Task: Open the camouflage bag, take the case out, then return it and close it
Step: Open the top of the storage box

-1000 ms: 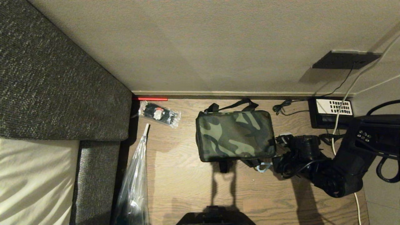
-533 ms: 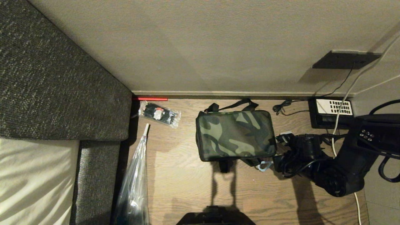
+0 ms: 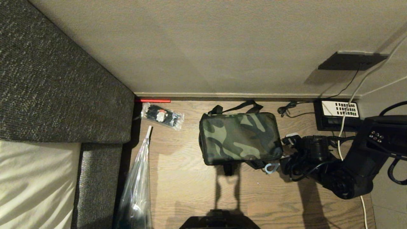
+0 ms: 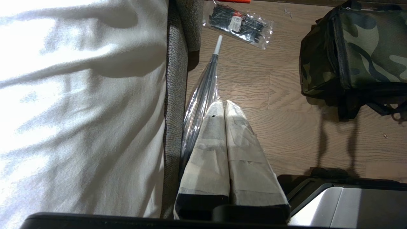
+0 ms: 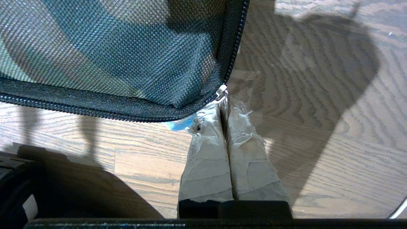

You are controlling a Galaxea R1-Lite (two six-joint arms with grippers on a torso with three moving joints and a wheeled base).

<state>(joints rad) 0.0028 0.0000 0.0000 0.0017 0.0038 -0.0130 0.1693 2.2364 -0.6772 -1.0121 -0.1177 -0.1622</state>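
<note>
Camo-fabric camouflage bag (image 3: pixel 240 138) on floor (image 3: pixel 190 184), zipped. Right gripper (image 5: pixel 225 103) clamped on zipper pull (image 5: pixel 222 94) at near-right corner. Left gripper (image 4: pixel 224 106) closed, idle. Risk: pull slipping from fingertips, or bag dragging instead of unzipping.

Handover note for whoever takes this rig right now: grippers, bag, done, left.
Right gripper: shut on the small silver zip pull at the near right corner of the boxy camouflage fabric bag.
Left gripper: shut, empty, parked beside the grey sofa.
Bag: on the wood floor by the wall, lid down.
Case: not visible.
Done: pull gripped.
Left: unzip, remove case, return, close.
</note>
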